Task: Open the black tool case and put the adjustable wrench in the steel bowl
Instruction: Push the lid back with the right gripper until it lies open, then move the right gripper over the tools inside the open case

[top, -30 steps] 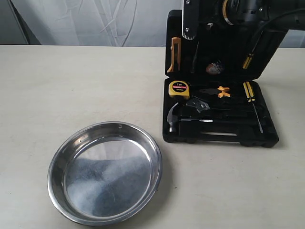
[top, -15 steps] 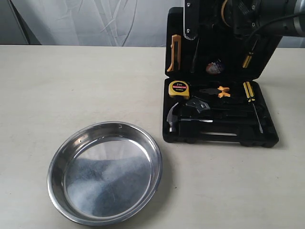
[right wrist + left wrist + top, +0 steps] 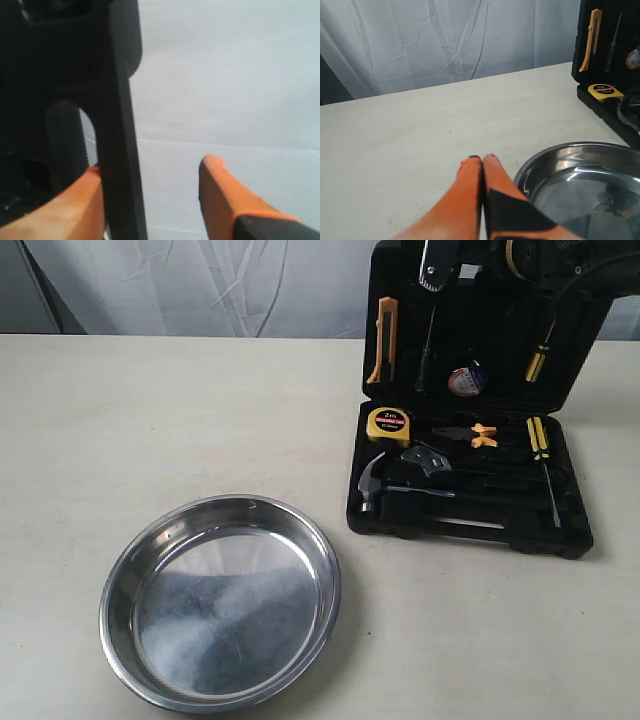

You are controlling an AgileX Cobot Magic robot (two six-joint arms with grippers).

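Observation:
The black tool case (image 3: 470, 536) lies open at the right, its lid (image 3: 495, 335) standing upright at the back. In the base, the adjustable wrench (image 3: 423, 459) shows its silver jaw head, and its black handle runs right among the dark moulding. The steel bowl (image 3: 220, 602) sits empty at the front left. My right gripper (image 3: 150, 172) is open and straddles the lid's top rim; one finger (image 3: 75, 205) touches the lid and the other (image 3: 220, 195) stands apart. My left gripper (image 3: 482, 161) is shut on nothing, well above the table beside the bowl (image 3: 580, 175).
The case base also holds a claw hammer (image 3: 372, 482), a yellow tape measure (image 3: 390, 424), orange-handled pliers (image 3: 478, 433) and yellow-black screwdrivers (image 3: 541, 438). An orange utility knife (image 3: 382, 338) is clipped in the lid. White cloth hangs behind the table.
The lid has swung further back and the whole case has slid slightly right. My right gripper has moved with the lid's rim towards the top of the view.

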